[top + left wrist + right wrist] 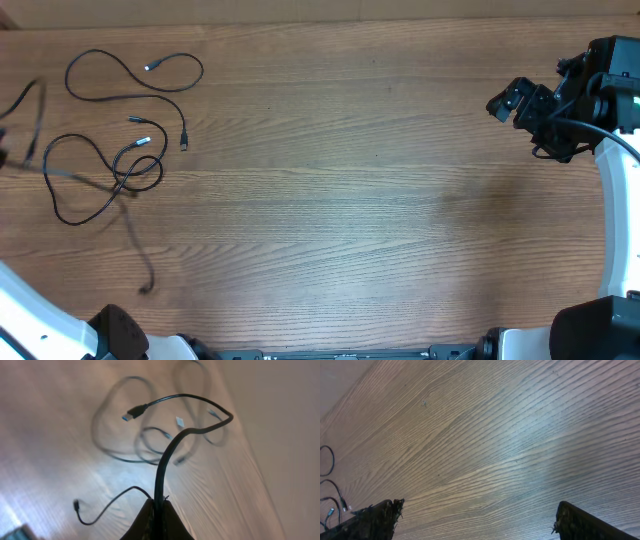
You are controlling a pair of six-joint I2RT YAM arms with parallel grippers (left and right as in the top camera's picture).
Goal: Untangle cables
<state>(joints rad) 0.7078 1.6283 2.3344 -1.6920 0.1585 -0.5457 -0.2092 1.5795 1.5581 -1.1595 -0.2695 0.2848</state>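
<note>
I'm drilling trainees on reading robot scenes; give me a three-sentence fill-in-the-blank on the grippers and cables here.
1. The left gripper is ___ on one cable.
2. The right gripper, jaws wide apart, holds ___.
3. The other cables lie on the ___ arm's side of the table.
Missing words: shut; nothing; left.

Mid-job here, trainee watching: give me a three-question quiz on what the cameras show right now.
1. True or false: the right gripper is open, over bare table, touching no cable.
2. The left gripper is shut on: A a black cable, B nothing, C a cloth.
3. Fill in: seen from overhead, the loose cables lie at the table's ____ side.
Key: 1 true; 2 A; 3 left.
</note>
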